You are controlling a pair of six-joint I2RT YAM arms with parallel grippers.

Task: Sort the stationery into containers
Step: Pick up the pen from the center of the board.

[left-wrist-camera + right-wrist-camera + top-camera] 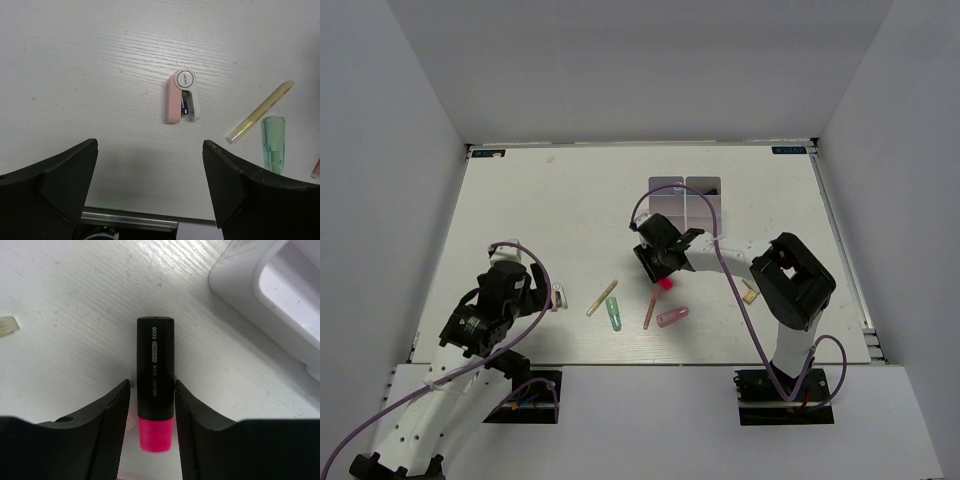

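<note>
**Top external view: sorting looked barely begun, one marker between the right jaws**

Most of the stationery lay loose on the bench (520,200), well apart from the white organiser (686,200): a yellow stick (602,298), a green tube (615,313), an orange stick (649,310) and a pink tube (672,316). A pink-and-white block (182,97) lay just ahead of the left jaws, which stood spread wide over bare bench and held nothing.

The black marker (155,365) with the pink cap lay flat on the bench near a corner of the organiser. The right jaws stood close on both sides of it. Whether they already pinched it I could not tell.

By my reading nearly everything was left to do. The organiser's compartments were too small and shadowed from above to show any contents, and the right wrist view cut off all but one corner.
</note>
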